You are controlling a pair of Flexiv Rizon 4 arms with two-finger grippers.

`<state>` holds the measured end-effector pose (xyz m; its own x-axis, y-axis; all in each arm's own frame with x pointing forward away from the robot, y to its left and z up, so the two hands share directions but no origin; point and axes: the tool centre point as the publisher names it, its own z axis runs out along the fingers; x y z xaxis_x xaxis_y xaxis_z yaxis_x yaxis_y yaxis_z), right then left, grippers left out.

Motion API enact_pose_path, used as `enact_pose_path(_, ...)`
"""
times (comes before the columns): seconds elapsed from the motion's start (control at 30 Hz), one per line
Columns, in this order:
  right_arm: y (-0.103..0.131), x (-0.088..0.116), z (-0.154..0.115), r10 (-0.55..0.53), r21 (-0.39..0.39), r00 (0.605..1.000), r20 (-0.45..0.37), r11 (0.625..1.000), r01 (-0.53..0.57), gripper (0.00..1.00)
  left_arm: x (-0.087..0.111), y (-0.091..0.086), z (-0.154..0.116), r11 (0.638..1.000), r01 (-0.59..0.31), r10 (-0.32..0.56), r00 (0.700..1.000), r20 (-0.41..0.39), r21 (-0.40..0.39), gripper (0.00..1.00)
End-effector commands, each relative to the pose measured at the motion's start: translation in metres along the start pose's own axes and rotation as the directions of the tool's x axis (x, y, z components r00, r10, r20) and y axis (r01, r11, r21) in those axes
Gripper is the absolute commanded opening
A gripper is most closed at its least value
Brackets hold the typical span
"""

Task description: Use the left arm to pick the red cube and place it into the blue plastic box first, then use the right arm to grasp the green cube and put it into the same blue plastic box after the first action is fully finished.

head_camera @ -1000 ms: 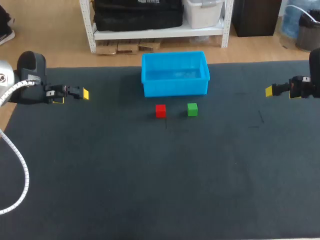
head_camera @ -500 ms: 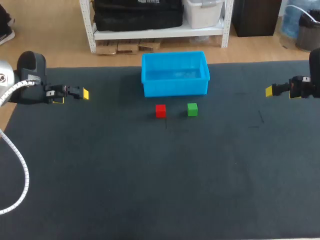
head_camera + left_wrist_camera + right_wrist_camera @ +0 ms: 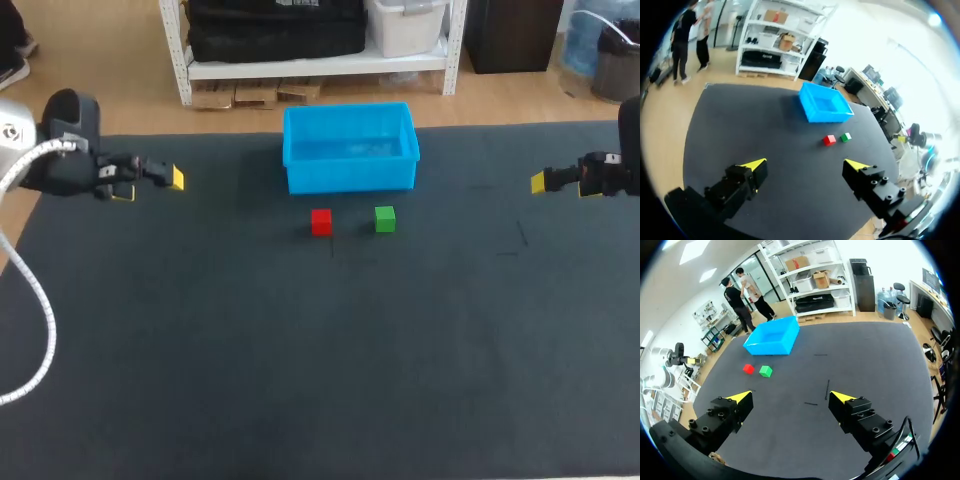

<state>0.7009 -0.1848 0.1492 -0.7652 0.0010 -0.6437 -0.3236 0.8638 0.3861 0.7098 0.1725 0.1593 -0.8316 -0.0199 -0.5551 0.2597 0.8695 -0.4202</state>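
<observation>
- The left gripper [image 3: 805,165] is over the left side of the dark table [image 3: 300,360], well apart from both cubes. Its fingers stand wide apart with nothing between them.
- The red cube [image 3: 321,221] lies on the table just in front of the blue plastic box [image 3: 350,176], not touching it.
- The green cube [image 3: 385,219] lies near the red cube, on its right.
- The right gripper [image 3: 791,397] is at the table's right side, its fingers also spread.
</observation>
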Motion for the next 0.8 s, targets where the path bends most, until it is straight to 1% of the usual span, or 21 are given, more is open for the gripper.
enact_pose_path(0.03, -0.001, 0.0, 0.0, 0.0, -0.001, 1.0, -0.001, 1.0, 0.0, 1.0, -0.018, -0.007, 0.01, 0.994, 0.009, -0.023, 0.992, -0.124, -0.112, 1.0)
enact_pose_path(0.2, -0.001, 0.0, 0.0, 0.0, -0.001, 1.0, -0.001, 1.0, 0.0, 1.0, -0.019, -0.021, 0.022, 0.981, -0.016, -0.02, 0.983, -0.185, -0.194, 1.0)
enact_pose_path(0.3, -0.001, 0.0, 0.0, 0.0, -0.001, 1.0, -0.001, 1.0, 0.0, 1.0, -0.02, -0.032, 0.031, 0.976, -0.022, -0.025, 0.977, -0.212, -0.217, 1.0)
enact_pose_path(0.37, -0.001, 0.0, 0.0, 0.0, -0.001, 1.0, -0.001, 1.0, 0.0, 1.0, -0.021, -0.035, 0.036, 0.974, -0.012, -0.04, 0.974, -0.223, -0.228, 1.0)
enact_pose_path(0.57, -0.001, 0.0, 0.0, 0.0, -0.001, 1.0, -0.001, 1.0, 0.0, 1.0, -0.022, -0.039, 0.043, 0.965, -0.03, -0.036, 0.969, -0.244, -0.262, 1.0)
enact_pose_path(0.8, -0.001, 0.0, 0.0, 0.0, -0.001, 1.0, -0.001, 1.0, 0.0, 1.0, -0.022, -0.039, 0.043, 0.965, -0.03, -0.036, 0.969, -0.244, -0.262, 1.0)
